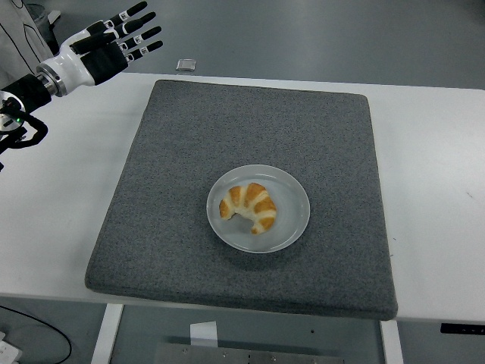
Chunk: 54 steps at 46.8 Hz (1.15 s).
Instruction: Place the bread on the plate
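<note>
At the far left corner of the worktop, the left robot hand is held with its fingers spread wide and nothing grasped, clear of the grey mat. Bare mat is left all around the single plate, which sits near the mat's middle. One bread, a croissant, is seen lying on that plate, well apart from the robot hand, toward the near right. A small object is seen beyond the far edge.
</note>
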Motion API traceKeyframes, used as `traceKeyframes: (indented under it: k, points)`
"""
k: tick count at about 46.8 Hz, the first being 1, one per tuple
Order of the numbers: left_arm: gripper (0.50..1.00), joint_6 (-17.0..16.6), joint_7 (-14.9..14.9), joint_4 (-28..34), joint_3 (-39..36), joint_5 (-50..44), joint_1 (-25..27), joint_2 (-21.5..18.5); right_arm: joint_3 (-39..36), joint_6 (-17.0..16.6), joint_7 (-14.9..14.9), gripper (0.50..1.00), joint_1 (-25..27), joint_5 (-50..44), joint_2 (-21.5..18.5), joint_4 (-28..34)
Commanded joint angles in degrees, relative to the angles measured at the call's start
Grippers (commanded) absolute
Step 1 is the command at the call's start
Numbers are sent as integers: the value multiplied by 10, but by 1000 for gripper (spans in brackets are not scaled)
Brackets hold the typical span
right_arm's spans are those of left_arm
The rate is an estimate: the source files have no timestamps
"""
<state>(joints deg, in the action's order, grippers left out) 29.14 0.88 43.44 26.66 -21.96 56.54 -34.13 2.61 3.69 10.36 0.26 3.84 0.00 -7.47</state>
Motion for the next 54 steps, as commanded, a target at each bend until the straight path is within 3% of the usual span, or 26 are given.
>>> traceKeyframes:
  k: [1,19,24,54]
  points:
    - [999,-1,0,0,8,-1,0,0,0,0,0,932,0,-1,0,0]
    - [999,-4,1,-51,8,-10,-7,39,-2,-1,0,932,0,1,0,0]
    - [999,-4,13,-63,8,-10,-7,47,-3,-2,0,932,0,2,0,0]
    - [999,0,14,-63,14,-1,-2,44,-4,-1,0,932,1,5,0,-6]
